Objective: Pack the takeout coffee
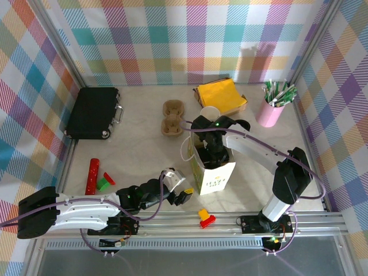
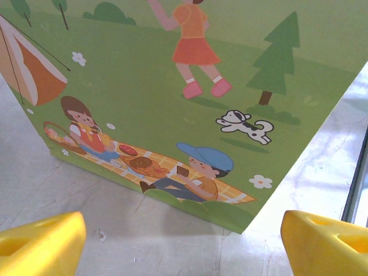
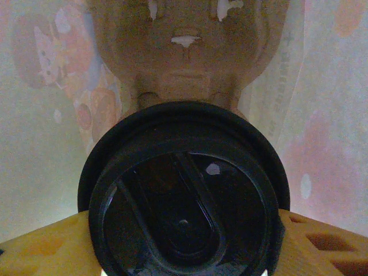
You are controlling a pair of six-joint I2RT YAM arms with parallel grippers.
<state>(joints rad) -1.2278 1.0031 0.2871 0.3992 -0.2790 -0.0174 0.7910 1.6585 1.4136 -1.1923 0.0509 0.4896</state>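
Observation:
The takeout coffee's round black lid (image 3: 184, 195) faces the right wrist camera and hides the cup's body. My right gripper (image 3: 184, 253) is shut on it, a yellow finger (image 3: 46, 247) pressing on each side. In the top view the right gripper (image 1: 208, 150) reaches down into the open white and green paper bag (image 1: 221, 175). A brown pulp carrier (image 3: 184, 46) lies inside the bag beyond the cup. My left gripper (image 1: 181, 185) hangs above the table by the bag's near left corner. It is open, its yellow fingertips (image 2: 40, 244) wide apart before the bag's picnic print (image 2: 172, 103).
A black case (image 1: 92, 112) lies at the back left. Behind the bag are a cardboard cup carrier (image 1: 171, 118), a lidless cup (image 1: 208, 113) and yellow napkins (image 1: 221, 95). A pink cup of sticks (image 1: 270, 109) stands back right. A red cylinder (image 1: 92, 175) and small blocks (image 1: 206, 217) lie near the front.

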